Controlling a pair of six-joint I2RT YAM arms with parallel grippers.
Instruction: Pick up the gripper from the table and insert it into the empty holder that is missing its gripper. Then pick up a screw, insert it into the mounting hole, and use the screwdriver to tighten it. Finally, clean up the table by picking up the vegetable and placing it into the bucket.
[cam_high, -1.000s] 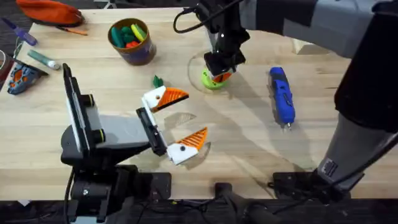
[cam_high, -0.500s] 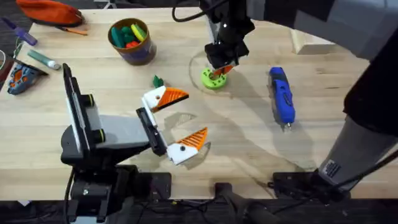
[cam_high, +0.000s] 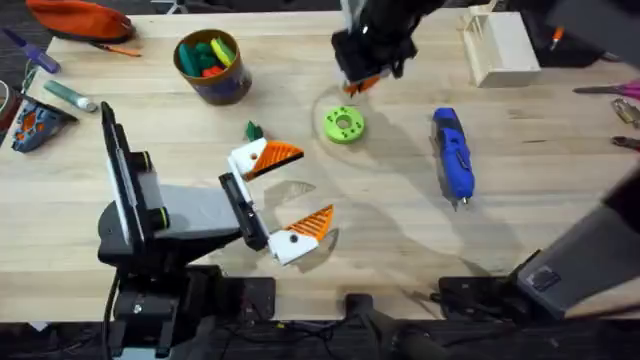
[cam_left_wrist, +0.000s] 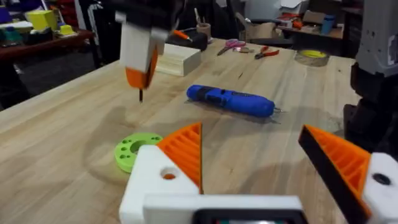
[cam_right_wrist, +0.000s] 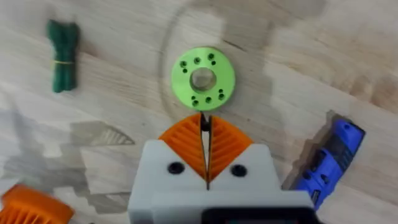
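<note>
My right gripper (cam_high: 362, 82) hangs above the table (cam_high: 400, 220), just beyond the lime green disc (cam_high: 344, 125), shut on a small dark screw (cam_left_wrist: 140, 94). The screw's tip shows between its orange pads (cam_right_wrist: 204, 123). My left gripper (cam_high: 315, 182) stands open near the table's middle, and both of its white mounts carry orange fingers. One mount shows a mounting hole (cam_left_wrist: 168, 175). The blue screwdriver (cam_high: 452, 152) lies to the right. The dark green vegetable (cam_high: 253, 130) lies beside the left gripper. At the back left stands the bucket (cam_high: 211, 65) with toys inside.
A pale wooden box (cam_high: 500, 45) stands at the back right. An orange pouch (cam_high: 80, 18) and small tools (cam_high: 35, 120) lie at the far left. More hand tools (cam_high: 620, 95) lie at the right edge. Bare wood lies in front of the screwdriver.
My right gripper has lifted off the lime green disc and moved toward the table's far side, staying shut. The left arm has not moved.
</note>
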